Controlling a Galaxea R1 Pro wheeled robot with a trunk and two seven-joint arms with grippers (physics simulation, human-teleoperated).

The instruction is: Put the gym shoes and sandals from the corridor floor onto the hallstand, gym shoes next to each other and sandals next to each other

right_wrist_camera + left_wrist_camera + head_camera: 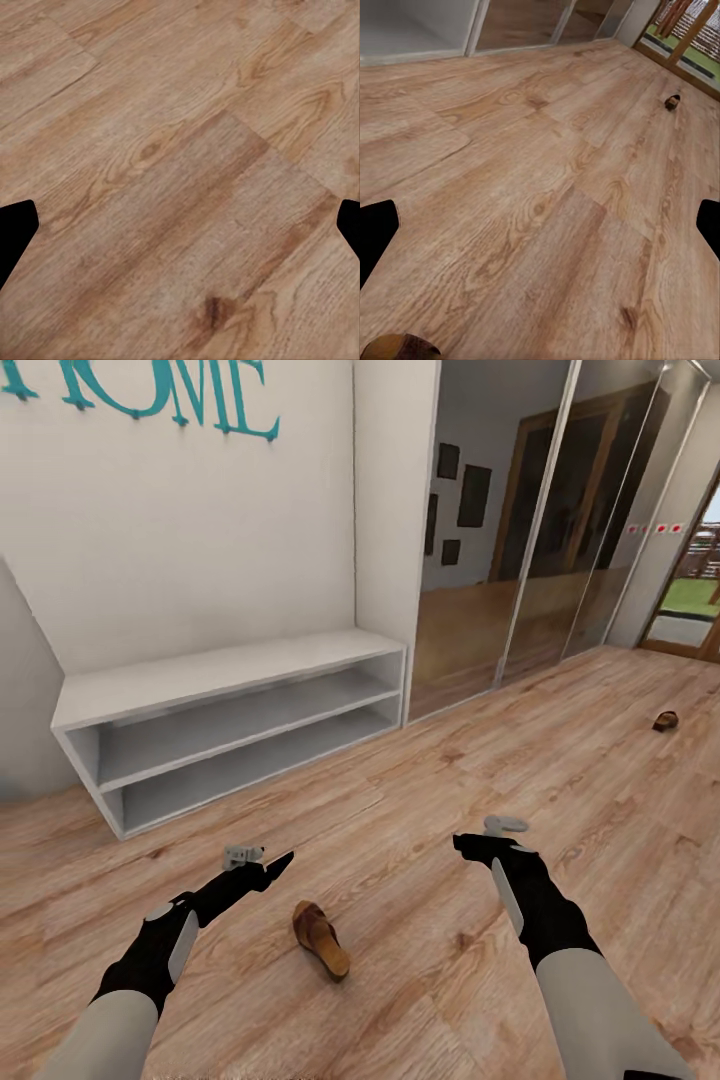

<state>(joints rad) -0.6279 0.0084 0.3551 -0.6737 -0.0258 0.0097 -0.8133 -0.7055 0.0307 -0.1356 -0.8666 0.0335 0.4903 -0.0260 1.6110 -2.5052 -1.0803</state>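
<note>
So over on the left there's the hallstand (215, 705), a pale low unit against the wall with 2 open shelf tiers, both bare as far as I can see, plus teal letters (150, 390) on the wall above. No shoes on it yet, so my read is the task is barely started.

Coming across, the left gripper (262, 860) hangs low over the corridor floor (420, 790), pointed forward. Its fingers (375, 236) sit spread wide at the edges of the left wrist view with only planks between them, so open and holding nothing.

Just to its right, between the 2 arms, 1 sandal (320, 938) lies on the floor, brown strap, tan footbed, toe angled away from the robot. It's near the left gripper but not touching it. Looks like the arms are parked either side of it to set up a grab, and I'd guess the left one is the closer pick.

Then the right gripper (478, 842), same deal: fingers (16, 229) apart, bare wood between, nothing held.

Far right, well away near the mirrored doors (520, 530), the second sandal (665, 720) sits by itself. Probably needs a drive over later. Can't spot the gym shoes from here.
</note>
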